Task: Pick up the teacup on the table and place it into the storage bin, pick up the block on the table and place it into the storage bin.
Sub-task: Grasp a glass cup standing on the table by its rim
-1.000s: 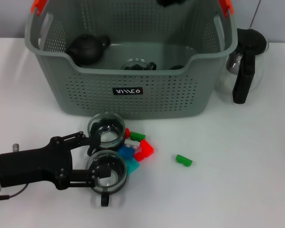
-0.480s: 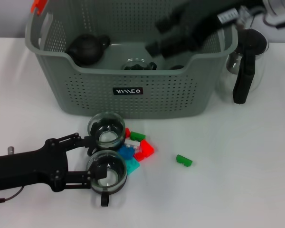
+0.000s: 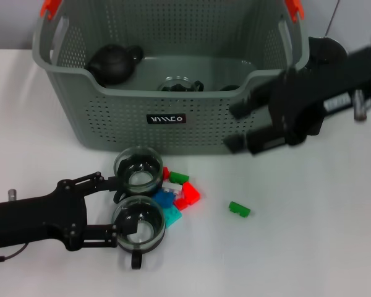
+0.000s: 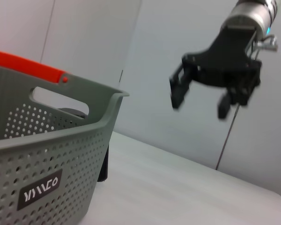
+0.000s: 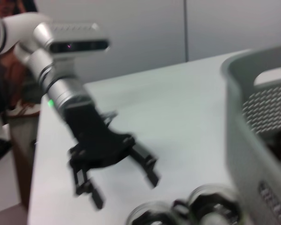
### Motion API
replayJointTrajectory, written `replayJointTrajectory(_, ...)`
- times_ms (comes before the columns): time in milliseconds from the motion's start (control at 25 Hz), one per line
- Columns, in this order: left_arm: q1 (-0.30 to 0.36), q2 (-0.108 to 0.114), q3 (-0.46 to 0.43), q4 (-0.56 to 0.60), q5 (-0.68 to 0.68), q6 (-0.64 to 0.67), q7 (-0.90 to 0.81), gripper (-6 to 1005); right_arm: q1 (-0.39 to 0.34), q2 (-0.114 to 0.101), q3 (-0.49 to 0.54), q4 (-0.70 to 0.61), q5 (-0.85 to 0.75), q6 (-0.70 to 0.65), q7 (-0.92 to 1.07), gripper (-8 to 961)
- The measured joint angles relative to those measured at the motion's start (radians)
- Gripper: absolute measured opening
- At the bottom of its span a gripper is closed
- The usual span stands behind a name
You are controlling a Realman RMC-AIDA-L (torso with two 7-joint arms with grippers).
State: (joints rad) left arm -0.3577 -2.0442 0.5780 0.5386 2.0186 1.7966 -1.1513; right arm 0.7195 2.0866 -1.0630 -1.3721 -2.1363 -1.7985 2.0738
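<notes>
left gripper [image 3: 115,210] spread open beside 2 glass teacups [image 3: 138,226] just in front of the storage bin [image 3: 167,127] – gripping nothing; right gripper [image 3: 242,127] open, in front of the bin's front-right corner – risk: fingers nudge the cups into the blocks [image 3: 187,195]

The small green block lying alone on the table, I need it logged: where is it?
In the head view, the small green block lies on the white table, right of the coloured block pile, before the storage bin.
</notes>
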Motion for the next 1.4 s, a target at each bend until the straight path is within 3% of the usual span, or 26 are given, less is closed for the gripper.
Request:
replayJointTrajectory(200, -0.008, 0.003, 0.004, 0.002, 0.000, 0.002, 0.002, 932, -0.017, 0.010, -0.013, 0.100, 0.002, -0.013, -0.081, 621)
replayJointTrajectory(480, -0.015, 0.014, 0.002, 0.012, 0.043, 0.006, 0.002, 932, 0.017, 0.003, -0.017, 0.228, -0.033, -0.004, -0.221, 623)
replayJointTrajectory(720, -0.012, 0.021, -0.004, 0.026, 0.078, -0.007, -0.021, 932, 0.041, 0.005, -0.043, 0.239, -0.091, 0.001, -0.285, 615)
replayJointTrajectory(1400, 0.036, 0.021, -0.160, 0.062, 0.108, -0.007, -0.049, 933, 0.172, 0.020, -0.453, 0.343, -0.080, 0.221, -0.308, 615)
